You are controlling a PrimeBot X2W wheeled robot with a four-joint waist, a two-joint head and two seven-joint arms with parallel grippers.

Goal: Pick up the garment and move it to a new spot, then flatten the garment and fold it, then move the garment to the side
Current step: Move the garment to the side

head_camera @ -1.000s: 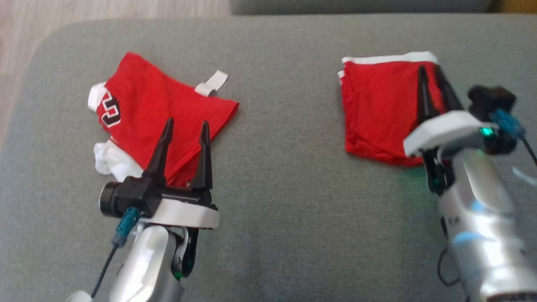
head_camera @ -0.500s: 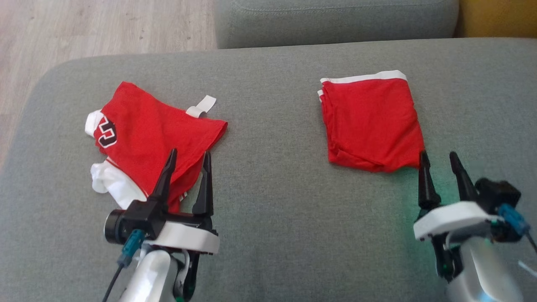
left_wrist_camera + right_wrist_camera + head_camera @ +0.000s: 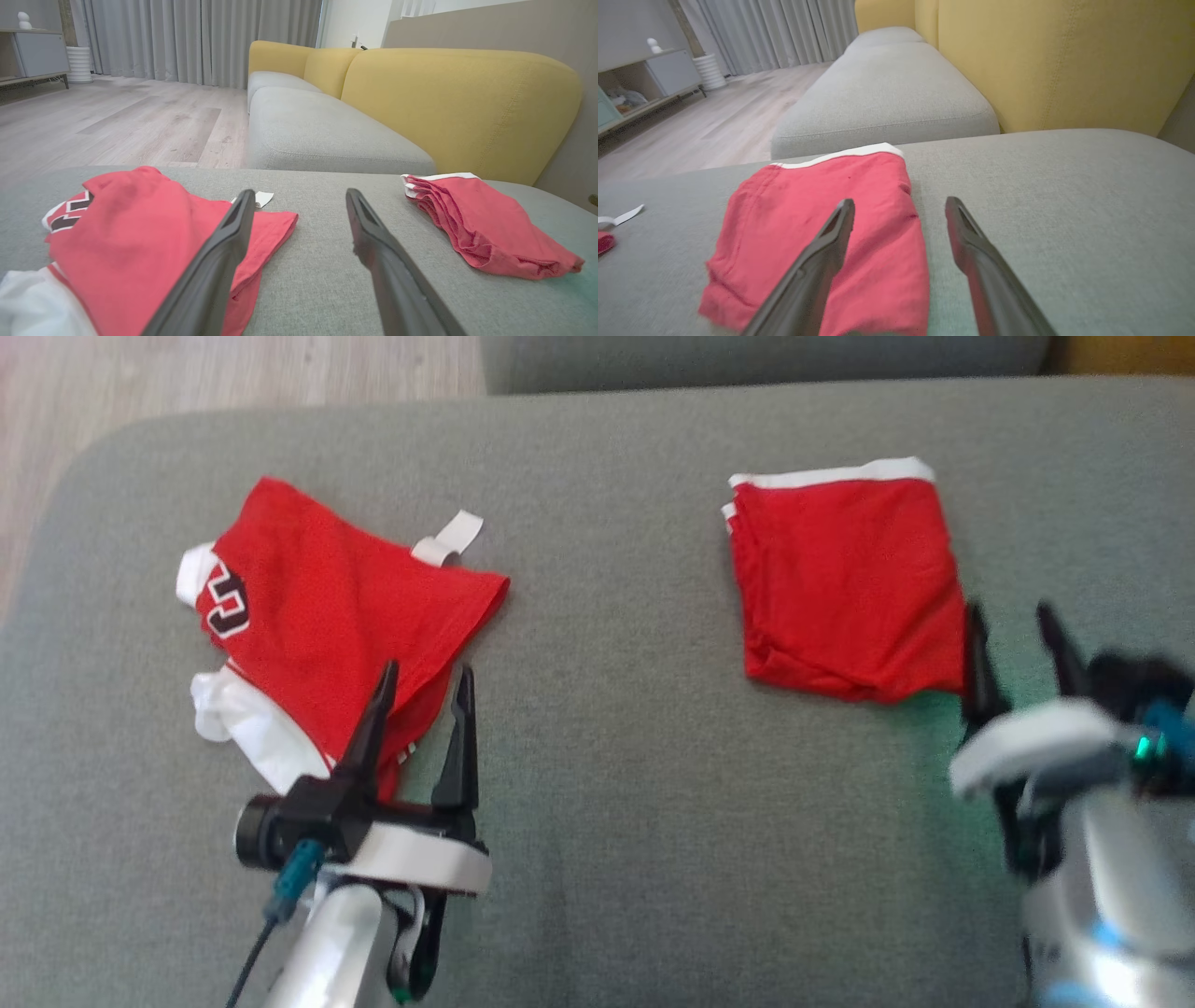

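Red jersey cloth, thin and limp, makes up the crumpled garment [image 3: 327,607] on the left of the grey sofa cushion [image 3: 616,756]. It should weigh little, drape, and wrinkle anew when lifted, so a pinch at its near hem or a white-trimmed corner looks best. A folded garment [image 3: 845,588] lies well apart on the right. The left gripper [image 3: 427,668] hovers at the crumpled one's near edge, fingers spread and empty, pointing far. The right gripper [image 3: 1010,609], likewise spread and empty, sits just beside the folded one's near right corner.
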